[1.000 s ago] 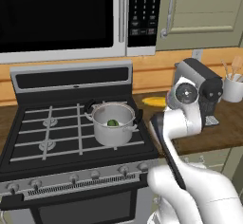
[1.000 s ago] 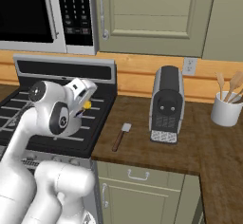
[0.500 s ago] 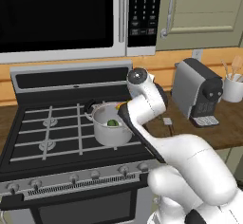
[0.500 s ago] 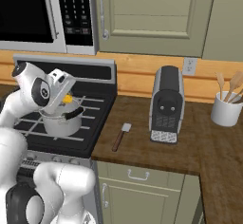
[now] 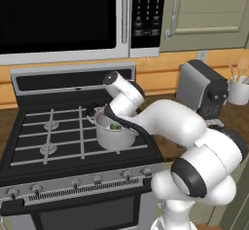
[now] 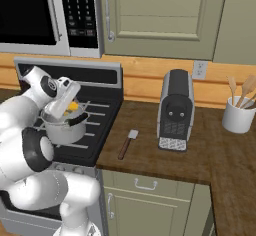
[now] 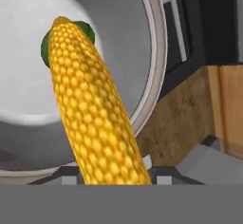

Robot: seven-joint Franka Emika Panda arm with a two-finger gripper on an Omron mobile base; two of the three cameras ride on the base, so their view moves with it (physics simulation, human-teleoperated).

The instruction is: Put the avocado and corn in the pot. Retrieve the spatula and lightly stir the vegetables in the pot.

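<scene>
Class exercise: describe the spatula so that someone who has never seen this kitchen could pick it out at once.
Start at the black coffee machine on the wooden counter. Just to its left, between the machine and the stove, the spatula lies flat near the counter's front. Unlike the pale wooden utensils standing in the white cup, it has a dark handle, a pale blade, and lies alone.

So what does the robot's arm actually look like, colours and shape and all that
The arm is made of glossy white, rounded segments with dark grey or black rings at the joints. One joint ends in a round grey cap. The white hand is blockier. No cables are visible.
</scene>
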